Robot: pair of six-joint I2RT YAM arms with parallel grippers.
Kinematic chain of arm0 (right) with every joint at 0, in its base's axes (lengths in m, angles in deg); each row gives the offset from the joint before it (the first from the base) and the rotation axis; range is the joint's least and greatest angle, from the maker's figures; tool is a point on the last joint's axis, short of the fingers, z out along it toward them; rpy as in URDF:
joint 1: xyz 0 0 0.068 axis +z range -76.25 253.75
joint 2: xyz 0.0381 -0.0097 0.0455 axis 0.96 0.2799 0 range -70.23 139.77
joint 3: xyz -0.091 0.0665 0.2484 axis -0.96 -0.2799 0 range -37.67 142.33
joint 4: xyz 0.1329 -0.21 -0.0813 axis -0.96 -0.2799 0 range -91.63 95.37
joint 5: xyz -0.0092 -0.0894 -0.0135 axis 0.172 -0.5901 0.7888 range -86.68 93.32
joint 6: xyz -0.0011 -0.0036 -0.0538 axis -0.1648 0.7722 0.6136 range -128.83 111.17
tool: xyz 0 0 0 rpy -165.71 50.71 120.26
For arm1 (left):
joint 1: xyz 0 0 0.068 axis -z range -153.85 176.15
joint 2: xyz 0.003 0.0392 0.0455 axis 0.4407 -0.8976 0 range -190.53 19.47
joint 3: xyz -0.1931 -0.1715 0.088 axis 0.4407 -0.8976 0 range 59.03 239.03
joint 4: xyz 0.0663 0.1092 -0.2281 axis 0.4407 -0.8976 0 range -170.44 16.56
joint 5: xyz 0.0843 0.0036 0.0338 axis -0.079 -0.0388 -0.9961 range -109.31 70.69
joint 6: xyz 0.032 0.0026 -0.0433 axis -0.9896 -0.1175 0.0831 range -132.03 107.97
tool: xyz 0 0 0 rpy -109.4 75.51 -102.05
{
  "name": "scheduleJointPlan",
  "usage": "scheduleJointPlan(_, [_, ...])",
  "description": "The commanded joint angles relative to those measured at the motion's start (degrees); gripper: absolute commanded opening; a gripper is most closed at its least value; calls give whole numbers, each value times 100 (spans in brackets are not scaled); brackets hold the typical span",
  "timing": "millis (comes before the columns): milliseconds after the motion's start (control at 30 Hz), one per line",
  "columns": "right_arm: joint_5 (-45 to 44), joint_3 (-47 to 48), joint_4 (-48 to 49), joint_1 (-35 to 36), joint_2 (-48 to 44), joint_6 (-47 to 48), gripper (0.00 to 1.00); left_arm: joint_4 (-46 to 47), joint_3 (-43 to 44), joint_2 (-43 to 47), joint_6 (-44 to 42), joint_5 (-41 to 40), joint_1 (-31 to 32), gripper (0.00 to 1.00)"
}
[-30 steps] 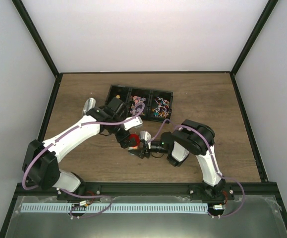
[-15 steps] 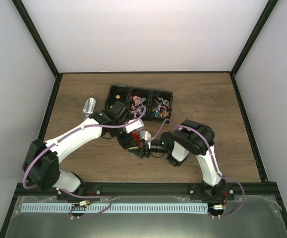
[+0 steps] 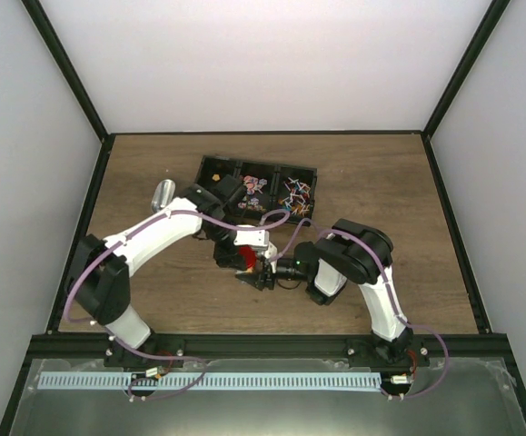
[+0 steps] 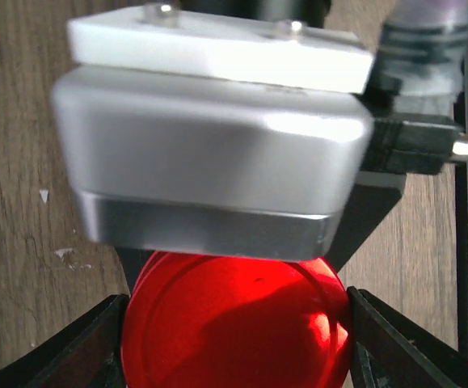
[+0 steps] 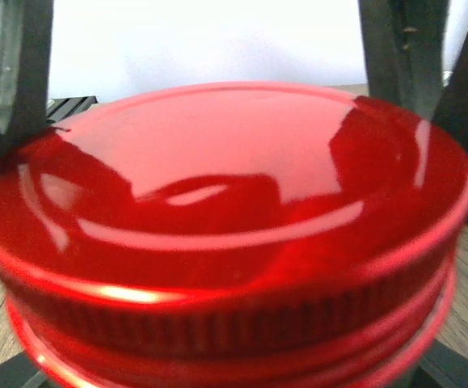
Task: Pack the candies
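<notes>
a round red metal lid (image 4: 234, 323) is clasped at its rim by the left gripper (image 4: 235, 360), and the right gripper (image 5: 229, 368) holds the jar below it. tiny multicoloured wrapped candies (image 3: 290, 193) are contained in a black tray (image 3: 215, 169).

White arms (image 3: 153, 238), apparently purple cables (image 3: 276, 218)

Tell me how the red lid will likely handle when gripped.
The red lid looks rigid, probably metal, given its sharp reflections. The glossy top is likely slippery; the ribbed skirt should grip better. Being round, it could roll on edge.
</notes>
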Motion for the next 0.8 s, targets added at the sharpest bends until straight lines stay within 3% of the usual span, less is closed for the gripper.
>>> scheduleJointPlan(0, [421, 73, 1799, 48, -53, -70, 51, -839, 380, -246, -2105, -128, -5, 68])
scheduleJointPlan(67, [417, 73, 1792, 52, -49, -66, 51, -810, 348, -197, -2417, -261, 45, 68])
scheduleJointPlan(133, [379, 81, 1788, 48, -42, -63, 51, -750, 332, -179, -2355, -393, 50, 77])
scheduleJointPlan(233, [305, 99, 1766, 48, -32, -72, 50, -596, 340, -56, -1690, -242, -59, 92])
scheduleJointPlan(333, [225, 117, 1736, 48, -23, -77, 51, -162, 260, 236, -629, -9, -133, 99])
scheduleJointPlan(433, [124, 126, 1735, 48, -14, -104, 51, 381, -49, 647, 565, 104, -148, 100])
scheduleJointPlan(767, [-180, 131, 1687, 48, -13, -121, 51, 1632, -1179, 1297, 3211, 54, -85, 100])
